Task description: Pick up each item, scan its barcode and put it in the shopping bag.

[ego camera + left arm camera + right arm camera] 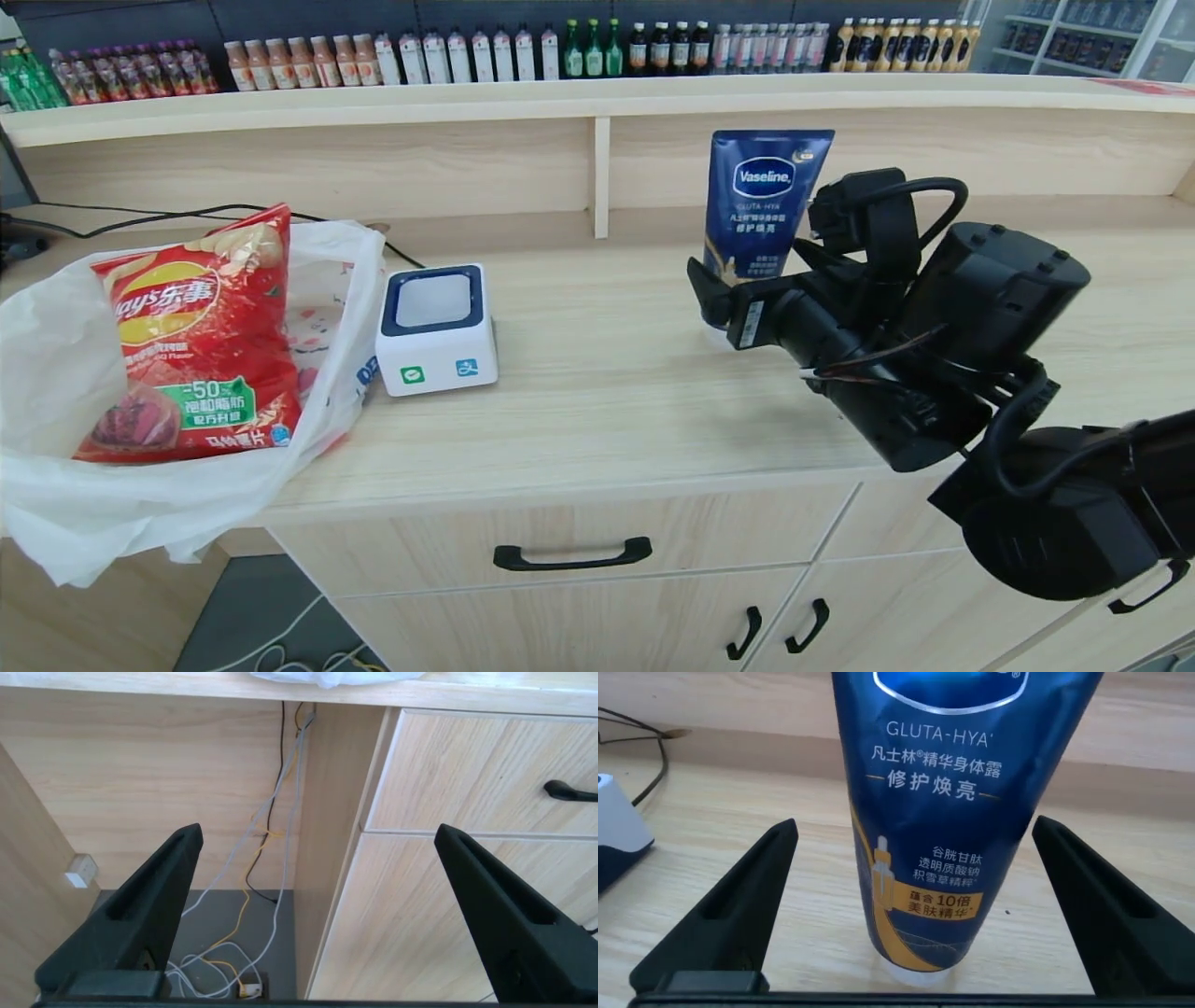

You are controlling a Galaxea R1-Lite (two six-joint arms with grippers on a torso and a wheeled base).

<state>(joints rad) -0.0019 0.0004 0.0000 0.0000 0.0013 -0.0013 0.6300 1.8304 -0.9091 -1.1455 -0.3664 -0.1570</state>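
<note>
A blue lotion tube (pixel 766 201) stands cap-down on the wooden counter (pixel 607 392), right of centre. My right gripper (pixel 733 299) is open at the tube's lower part; in the right wrist view the tube (pixel 929 859) stands between the two fingers of the right gripper (pixel 915 835) with a gap on each side. A white scanner cube (pixel 437 327) sits mid-counter, and its corner (pixel 617 826) is in the right wrist view too. The white shopping bag (pixel 56 373) lies open at the left with a red crisps packet (pixel 201 336) in it. My left gripper (pixel 318 840) hangs open below the counter, holding nothing.
A raised wooden ledge (pixel 597 98) backs the counter, with a row of bottles (pixel 597 51) behind it. A black cable (pixel 140 215) runs along the back left. Drawers with black handles (pixel 571 555) are below. Loose cables (pixel 271 859) hang in the gap under the counter.
</note>
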